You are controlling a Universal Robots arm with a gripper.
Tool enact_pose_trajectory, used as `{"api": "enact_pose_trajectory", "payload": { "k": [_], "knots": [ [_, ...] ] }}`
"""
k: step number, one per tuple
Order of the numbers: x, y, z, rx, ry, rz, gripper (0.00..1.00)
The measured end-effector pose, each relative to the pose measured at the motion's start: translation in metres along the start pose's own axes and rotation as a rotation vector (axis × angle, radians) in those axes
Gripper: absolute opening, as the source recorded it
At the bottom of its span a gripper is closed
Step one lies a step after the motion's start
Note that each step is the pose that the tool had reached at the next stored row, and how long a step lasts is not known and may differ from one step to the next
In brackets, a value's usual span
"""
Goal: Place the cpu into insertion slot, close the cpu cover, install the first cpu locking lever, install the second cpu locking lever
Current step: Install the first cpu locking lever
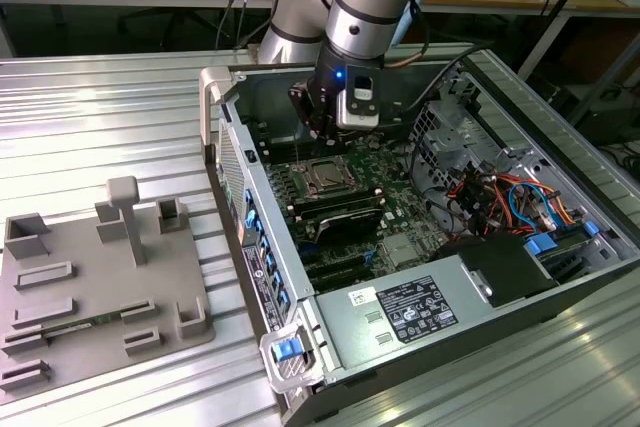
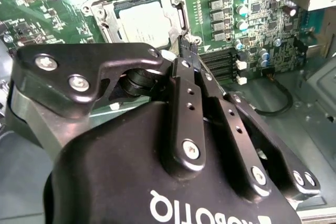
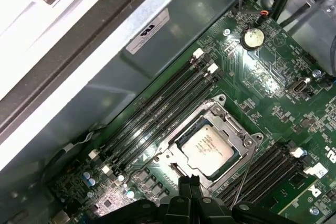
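First wrist view: the small square silvery-tan cpu (image 3: 207, 148) sits in the silvery-rimmed square insertion slot (image 3: 170, 158). The thin silvery frame of the cpu cover (image 3: 237, 132) lies flat around it. The black gripper (image 3: 189, 182) has its jaws pinched together with nothing visible between them. It is just beside the socket's edge, and I cannot tell if it touches. A thin silvery rod (image 3: 247, 169) slants close by. Long black memory slots (image 3: 157, 114) flank the socket on the green motherboard (image 3: 273, 77). In the exterior view, tangled red and blue cables (image 1: 500, 197) and a grey labelled power supply box (image 1: 400, 312) crowd the grey metal computer case (image 1: 215, 97).
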State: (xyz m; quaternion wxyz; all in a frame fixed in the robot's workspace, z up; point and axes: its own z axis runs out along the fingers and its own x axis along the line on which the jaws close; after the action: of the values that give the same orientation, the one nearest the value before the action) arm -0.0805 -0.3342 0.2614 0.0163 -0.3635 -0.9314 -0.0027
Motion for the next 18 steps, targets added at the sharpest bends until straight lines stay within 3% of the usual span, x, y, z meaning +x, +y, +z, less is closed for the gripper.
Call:
{"api": "enact_pose_trajectory", "payload": {
  "k": [3,4,10,13,15,18],
  "knots": [
    [0.0033,-0.0031,-0.0001,-0.0098,-0.0120,-0.004,0.11],
    [0.0081,-0.0075,0.0001,-0.0143,-0.0178,-0.004,0.11],
    [0.0153,-0.0142,0.0006,-0.0173,-0.0215,-0.019,0.11],
    [0.0251,-0.0231,0.0011,-0.0198,-0.0241,-0.021,0.11],
    [0.0260,-0.0240,0.0017,-0.0194,-0.0241,-0.042,0.11],
    [0.0260,-0.0241,0.0033,-0.0192,-0.0225,-0.114,0.11]
  ]
}}
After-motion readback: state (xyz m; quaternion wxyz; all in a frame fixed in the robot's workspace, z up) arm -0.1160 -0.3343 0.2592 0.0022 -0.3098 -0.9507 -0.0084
